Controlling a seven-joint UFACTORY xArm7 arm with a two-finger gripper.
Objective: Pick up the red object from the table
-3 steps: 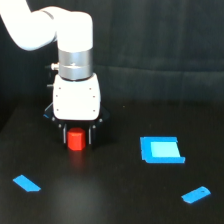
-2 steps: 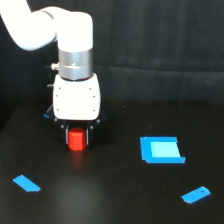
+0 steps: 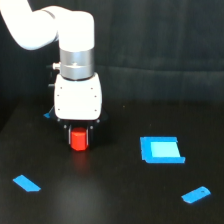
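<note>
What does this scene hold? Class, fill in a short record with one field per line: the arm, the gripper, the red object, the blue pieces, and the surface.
arm: white xArm6, reaching down from the upper part of the exterior view's left
gripper: gripper pointing down around the red object; state cannot be told
red object: red object between the gripper's dark fingers, low at the table
blue pieces: blue square piece on the exterior view's right; small blue strip lower right; small blue strip lower left
surface: black table
</note>
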